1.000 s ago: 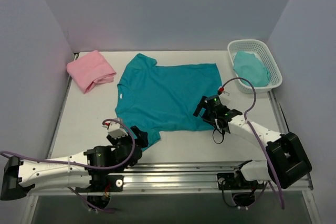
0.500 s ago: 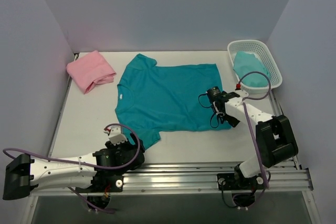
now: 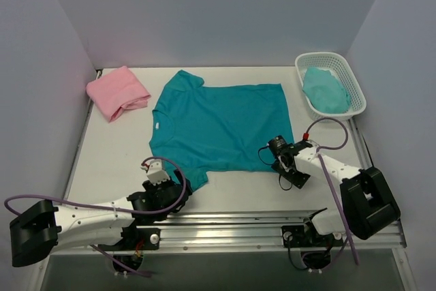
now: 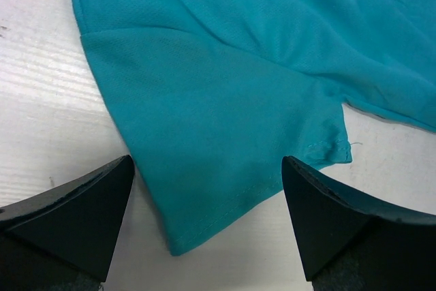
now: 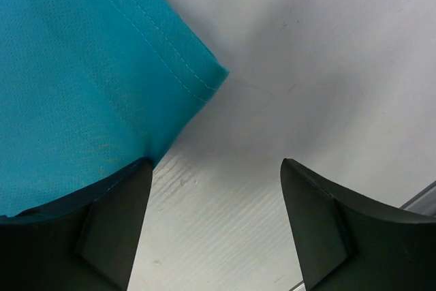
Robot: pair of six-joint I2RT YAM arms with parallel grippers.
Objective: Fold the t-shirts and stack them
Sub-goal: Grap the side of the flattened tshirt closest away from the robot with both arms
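At the far left of your worktop [image 3: 109, 148], the pink t-shirt [image 3: 117, 91] lies folded. Your left pincer [image 4: 208, 236] is spread wide, with the near sleeve of the teal t-shirt [image 3: 218, 124] showing between its fingers. That shirt lies flat mid-worktop, collar to the left. Your right pincer [image 5: 214, 202] is also wide and grips nothing. It sits at the shirt's near right hem corner, one finger over the cloth. At the far right, a white basket [image 3: 298, 65] holds a bundled mint cloth [image 3: 325, 90].
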